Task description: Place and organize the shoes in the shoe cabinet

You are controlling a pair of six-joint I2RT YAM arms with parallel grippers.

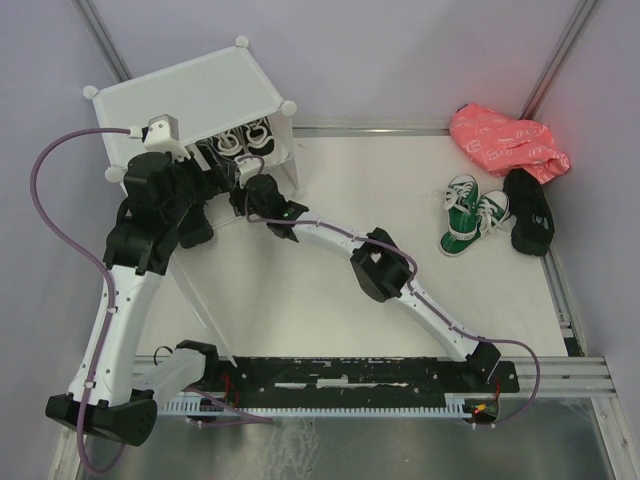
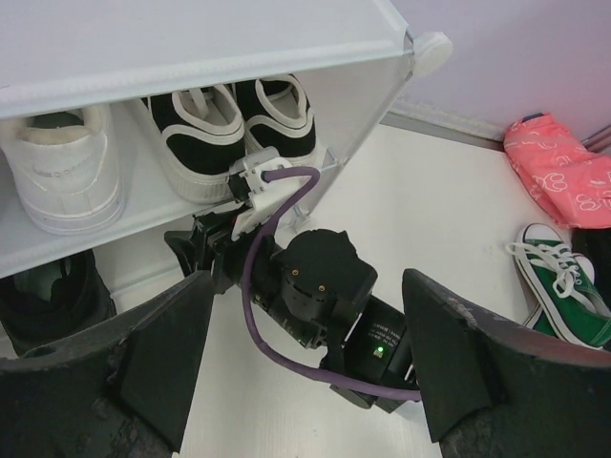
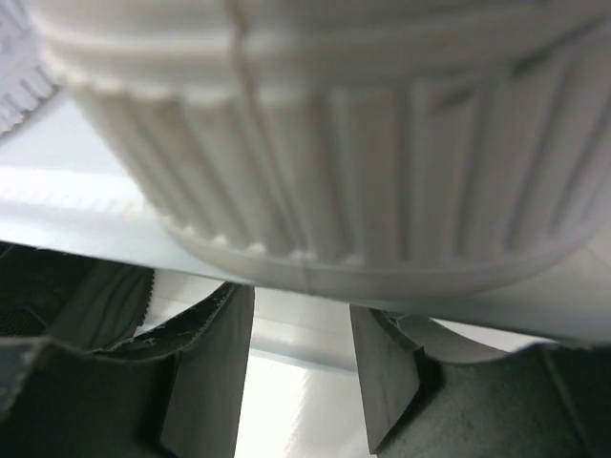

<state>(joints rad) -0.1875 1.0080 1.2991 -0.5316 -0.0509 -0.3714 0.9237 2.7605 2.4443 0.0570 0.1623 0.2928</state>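
While left gripper and right gripper are seen spread and empty by the shoe cabinet | green canvas sneakers are found at 3 o'clock, lengthwise 1-to-7 | right gripper is judged nearer.

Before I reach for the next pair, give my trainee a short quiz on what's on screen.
1. True or false: the green sneakers are already inside the shoe cabinet.
2. Which shoes share the upper shelf with the white sneaker? A) black sneakers with white soles B) plain black shoes C) none
3. Fill in: the left gripper has its jaws ___.
Key: 1 false, they lie on the table. 2 A. 3 open.
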